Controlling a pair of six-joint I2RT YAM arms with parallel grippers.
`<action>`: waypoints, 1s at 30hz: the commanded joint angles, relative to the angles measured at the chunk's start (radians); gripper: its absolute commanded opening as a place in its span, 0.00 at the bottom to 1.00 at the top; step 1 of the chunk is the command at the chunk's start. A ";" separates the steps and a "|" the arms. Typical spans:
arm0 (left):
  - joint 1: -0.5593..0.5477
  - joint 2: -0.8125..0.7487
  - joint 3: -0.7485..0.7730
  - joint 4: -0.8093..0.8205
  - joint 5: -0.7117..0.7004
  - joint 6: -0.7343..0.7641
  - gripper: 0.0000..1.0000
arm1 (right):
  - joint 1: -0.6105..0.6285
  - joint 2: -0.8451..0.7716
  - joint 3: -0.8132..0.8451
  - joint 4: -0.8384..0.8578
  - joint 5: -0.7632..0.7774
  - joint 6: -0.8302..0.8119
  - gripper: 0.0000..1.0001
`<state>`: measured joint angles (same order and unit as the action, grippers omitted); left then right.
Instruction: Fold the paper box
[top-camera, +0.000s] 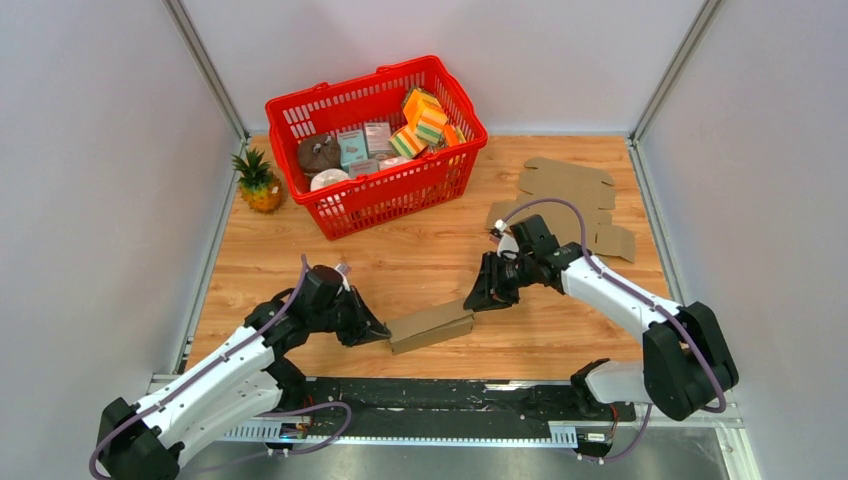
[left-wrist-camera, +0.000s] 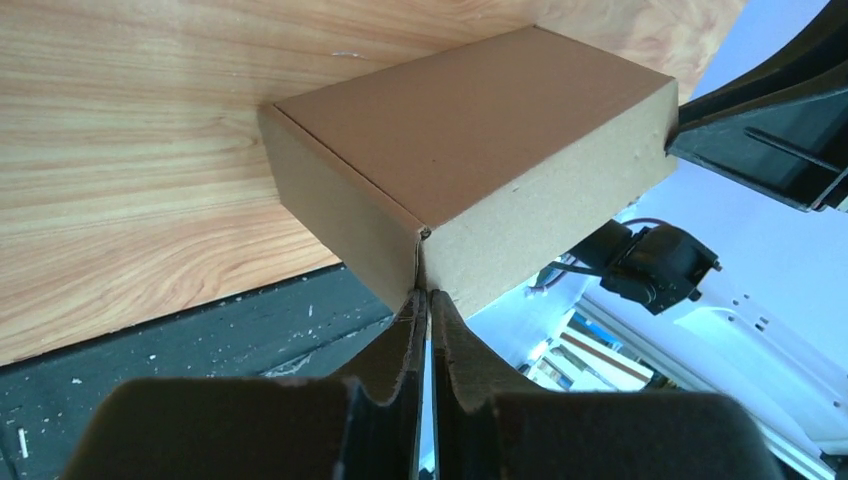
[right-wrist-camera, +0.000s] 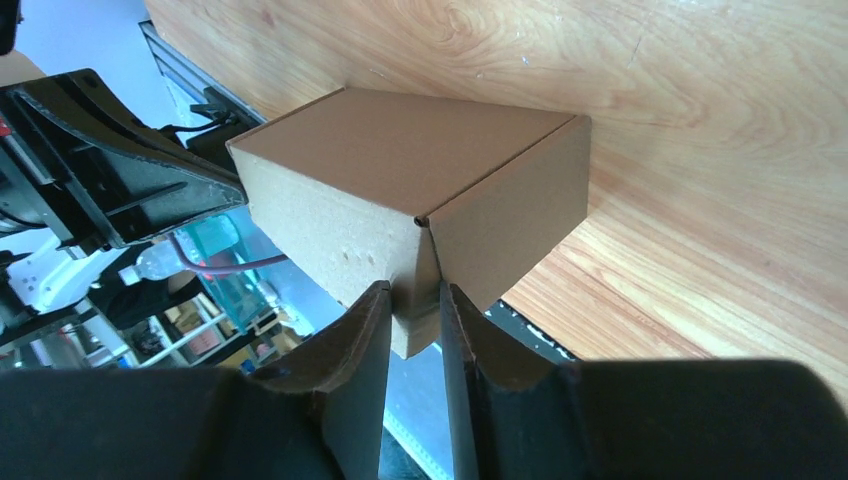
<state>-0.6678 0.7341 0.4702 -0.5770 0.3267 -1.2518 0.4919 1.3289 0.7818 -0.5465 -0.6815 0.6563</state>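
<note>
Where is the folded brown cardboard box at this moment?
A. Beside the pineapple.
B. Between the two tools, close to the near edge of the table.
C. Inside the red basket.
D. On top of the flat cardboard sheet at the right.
B: the cardboard box lies between the left tool and the right tool, one at each end, near the front edge of the table.

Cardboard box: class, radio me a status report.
Left claw pinches cardboard box at its left end. Right claw clamps the opposite end. Box closed up, held between both. Red basket far back, clear.
</note>
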 joint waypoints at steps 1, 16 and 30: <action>-0.016 -0.009 -0.044 0.036 -0.035 0.049 0.10 | 0.050 -0.030 -0.038 0.026 0.083 -0.078 0.31; -0.013 -0.188 -0.037 0.083 -0.109 0.229 0.63 | -0.027 -0.109 -0.032 0.080 -0.029 -0.260 0.65; -0.013 -0.116 -0.188 0.276 -0.031 0.195 0.41 | -0.035 -0.063 -0.194 0.352 -0.170 -0.146 0.43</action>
<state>-0.6830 0.6109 0.3309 -0.3767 0.2710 -1.0538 0.4557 1.2613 0.6247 -0.3080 -0.8181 0.4641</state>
